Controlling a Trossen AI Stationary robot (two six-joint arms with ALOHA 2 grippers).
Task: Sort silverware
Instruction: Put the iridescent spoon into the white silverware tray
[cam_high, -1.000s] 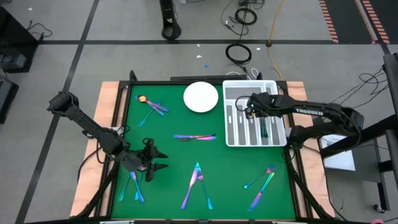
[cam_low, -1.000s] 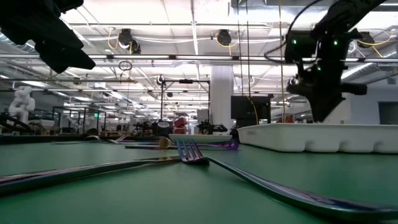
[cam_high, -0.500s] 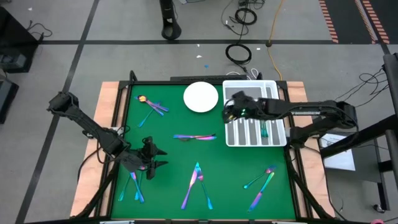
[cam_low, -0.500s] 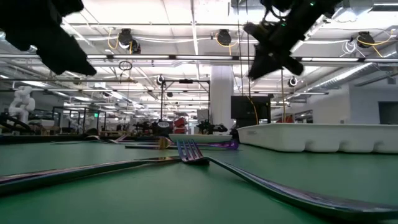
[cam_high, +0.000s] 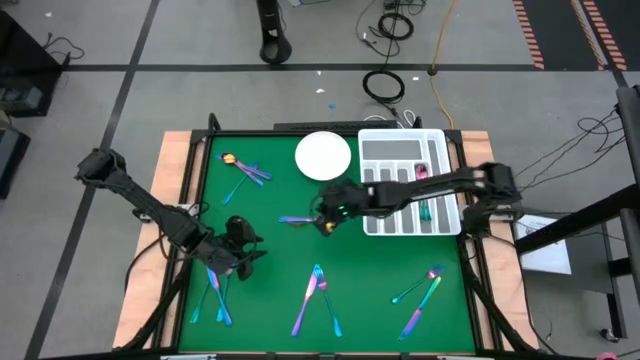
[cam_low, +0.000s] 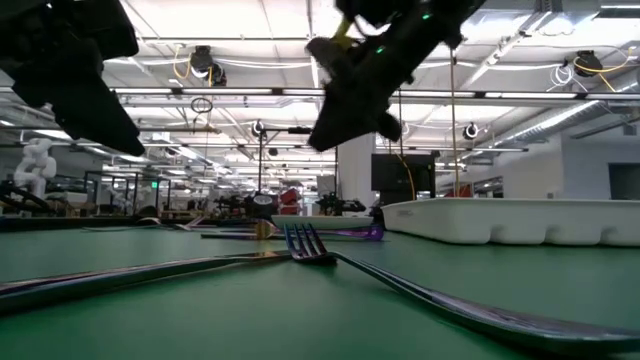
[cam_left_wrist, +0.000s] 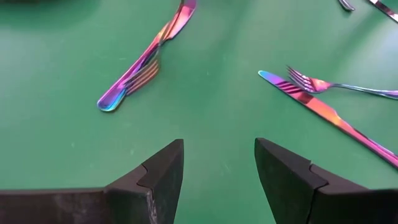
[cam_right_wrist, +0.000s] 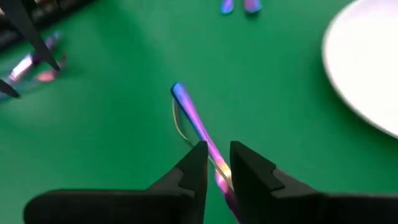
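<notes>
— So where does the silverware lie, starting at the near edge of the green table (cam_high: 280, 260)?

— Closest to the front, a crossed fork and knife (cam_high: 318, 297) sit mid-table, with another pair (cam_high: 420, 295) toward the right corner and a few pieces (cam_high: 214, 298) at the left. The left gripper (cam_high: 243, 262) hovers just beside those left pieces. Its wrist view shows the fingers (cam_left_wrist: 158, 177) spread wide over bare green felt, nothing between them; a fork and knife (cam_left_wrist: 143, 65) lying together and a second crossed pair (cam_left_wrist: 323, 99) rest ahead of the jaws, clear of them.

— And the right gripper?

— It reaches over the table's middle, the right gripper (cam_high: 326, 215) above the end of a long piece (cam_high: 305, 220) that lies crosswise there. Its wrist view shows the fingers (cam_right_wrist: 196, 165) drawn narrow, the pink-blue handle (cam_right_wrist: 196, 127) running into the slim gap; whether the fingers touch it cannot be told.

— Farther back?

— A white plate (cam_high: 322, 156) and, to its right, the white slotted tray (cam_high: 372, 222) holding at least two pieces (cam_high: 423, 200). At the far left lies a small cluster with a spoon (cam_high: 243, 168).
</notes>
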